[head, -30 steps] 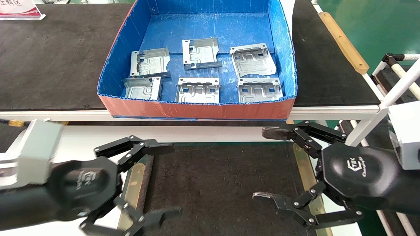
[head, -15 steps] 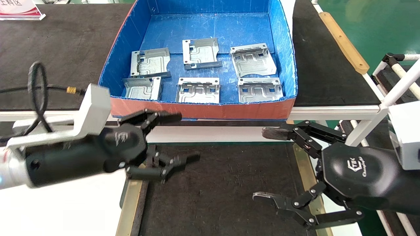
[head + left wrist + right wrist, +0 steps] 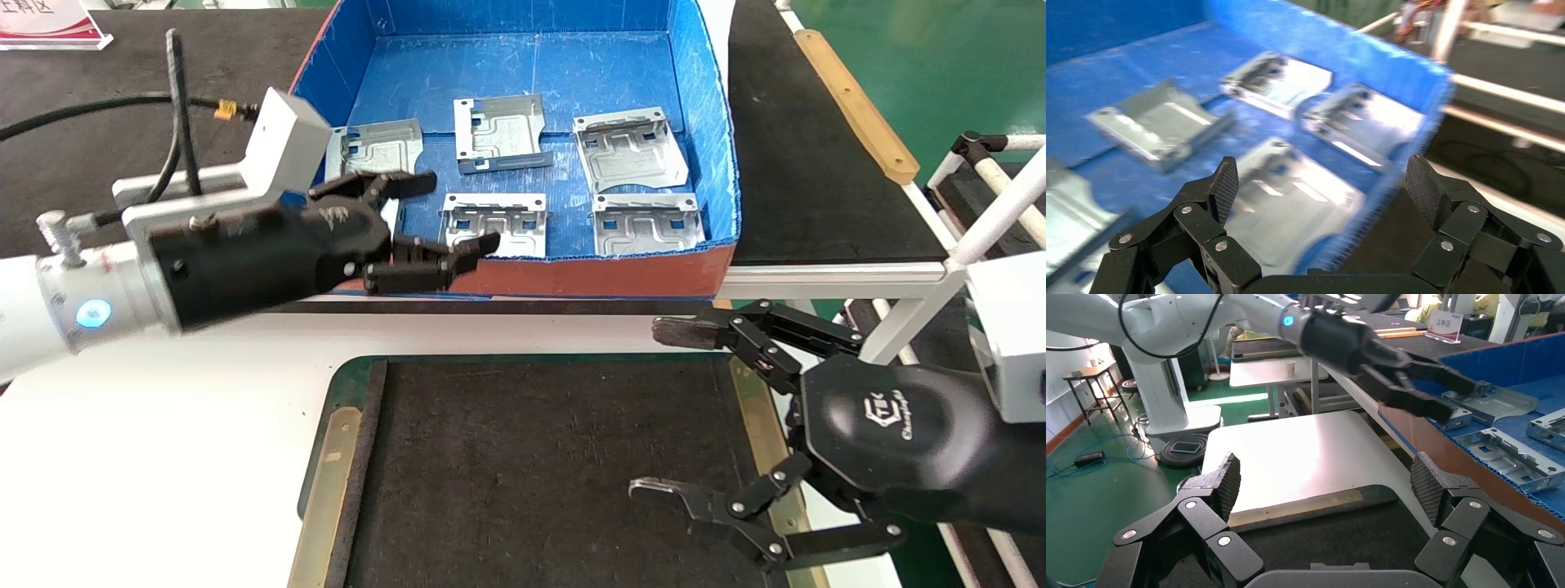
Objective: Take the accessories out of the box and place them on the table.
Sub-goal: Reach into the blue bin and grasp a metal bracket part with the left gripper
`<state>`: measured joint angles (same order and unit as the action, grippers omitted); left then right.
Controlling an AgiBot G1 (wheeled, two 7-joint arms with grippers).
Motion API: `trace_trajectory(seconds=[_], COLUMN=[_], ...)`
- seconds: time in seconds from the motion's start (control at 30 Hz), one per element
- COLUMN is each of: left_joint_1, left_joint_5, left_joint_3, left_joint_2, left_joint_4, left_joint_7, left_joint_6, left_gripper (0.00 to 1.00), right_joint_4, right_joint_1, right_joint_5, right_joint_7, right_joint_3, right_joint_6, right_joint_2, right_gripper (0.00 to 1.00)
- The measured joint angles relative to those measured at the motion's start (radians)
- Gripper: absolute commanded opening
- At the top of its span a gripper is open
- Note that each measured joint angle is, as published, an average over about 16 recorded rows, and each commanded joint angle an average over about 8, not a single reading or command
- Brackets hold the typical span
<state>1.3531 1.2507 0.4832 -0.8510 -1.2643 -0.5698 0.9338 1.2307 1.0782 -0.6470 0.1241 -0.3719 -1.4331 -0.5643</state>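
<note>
Left gripper (image 3: 441, 216) spread wide, empty, straddling the front wall of the box (image 3: 523, 276) near its left corner; the accessories (image 3: 493, 224) all lie flat on the blue floor, none on the table (image 3: 163, 457). Risk: the lower finger could catch the orange wall on descent and shove the box; thin plates may slip. Right gripper (image 3: 658, 408) parked wide over the mat.
</note>
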Motion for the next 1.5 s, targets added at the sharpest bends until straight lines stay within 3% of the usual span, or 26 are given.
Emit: trace_trajectory(seconds=[0.73,1.13,1.5], left_joint_1=[0.276,0.347,0.379], left_joint_5=[0.354,0.439,0.459], left_joint_3=[0.144,0.180,0.224], left_joint_2=[-0.320,-0.449,-0.498], left_joint_4=[0.462,0.671,0.771], left_joint_7=[-0.117,-0.145,-0.182], left_joint_6=[-0.263,-0.377,-0.432], left_gripper=[1.00,1.00,1.00], right_joint_4=[0.000,0.000,0.000], right_joint_1=[0.000,0.000,0.000], right_joint_5=[0.000,0.000,0.000], right_joint_7=[0.000,0.000,0.000], right_joint_3=[0.000,0.000,0.000], right_joint_6=[0.000,0.000,0.000], right_joint_2=[0.000,0.000,0.000], right_gripper=[1.00,1.00,1.00])
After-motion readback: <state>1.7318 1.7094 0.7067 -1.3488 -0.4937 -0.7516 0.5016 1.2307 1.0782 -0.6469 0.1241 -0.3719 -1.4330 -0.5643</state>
